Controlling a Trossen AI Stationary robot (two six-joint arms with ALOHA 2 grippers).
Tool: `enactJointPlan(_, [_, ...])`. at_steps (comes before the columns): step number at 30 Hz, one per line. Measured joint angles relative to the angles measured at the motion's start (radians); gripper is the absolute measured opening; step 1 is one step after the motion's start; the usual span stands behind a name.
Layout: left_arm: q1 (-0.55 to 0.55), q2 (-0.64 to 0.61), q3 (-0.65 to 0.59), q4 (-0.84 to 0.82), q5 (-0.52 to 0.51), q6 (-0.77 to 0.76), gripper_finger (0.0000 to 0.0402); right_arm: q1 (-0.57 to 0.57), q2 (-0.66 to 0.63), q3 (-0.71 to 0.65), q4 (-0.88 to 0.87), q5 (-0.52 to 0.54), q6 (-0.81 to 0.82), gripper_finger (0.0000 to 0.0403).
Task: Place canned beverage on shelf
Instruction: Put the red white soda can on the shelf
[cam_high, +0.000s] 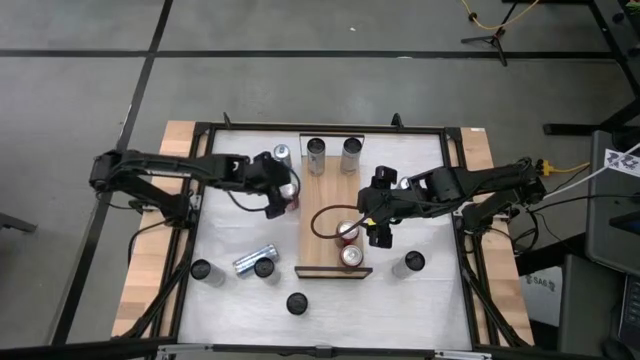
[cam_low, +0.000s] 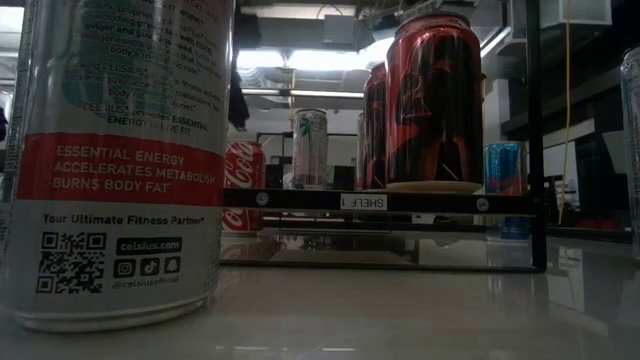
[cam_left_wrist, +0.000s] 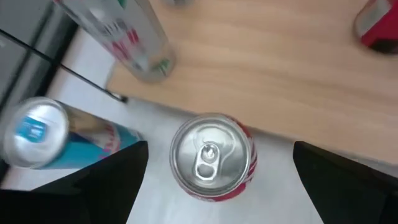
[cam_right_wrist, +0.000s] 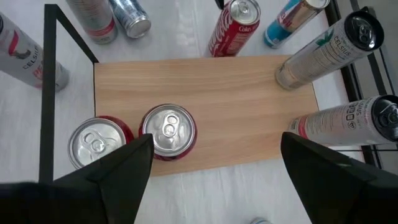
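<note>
The shelf (cam_high: 330, 205) is a light-brown plank in the middle of the table, with a dark lip (cam_low: 390, 201) at its near end. Two red cans (cam_right_wrist: 168, 130) (cam_right_wrist: 96, 143) stand at that end, two slim cans (cam_high: 316, 150) (cam_high: 351, 150) at the far end. A red canned beverage (cam_left_wrist: 211, 155) stands upright on the white table beside the shelf's left edge. My left gripper (cam_left_wrist: 217, 186) is open above it, a finger on either side, not touching. My right gripper (cam_right_wrist: 211, 174) hangs open above the shelf's right edge.
A blue can (cam_left_wrist: 37, 134) stands just beyond the red one. More cans are on the near half of the table: upright (cam_high: 201, 270) (cam_high: 296, 302) (cam_high: 408, 263) and one lying (cam_high: 253, 260). A black frame (cam_high: 200, 130) rims the table.
</note>
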Motion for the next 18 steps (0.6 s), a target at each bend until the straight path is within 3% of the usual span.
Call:
enactJointPlan(5, [0.045,0.070,0.000,-0.002,0.055,0.000,0.0395,0.000,0.000,0.000,0.000,0.000,0.000,0.0344])
enactJointPlan(18, [0.063,0.187,0.000,-0.003,0.066,0.000,0.0392,0.000,0.000,0.000,0.000,-0.001,-0.002,0.0344])
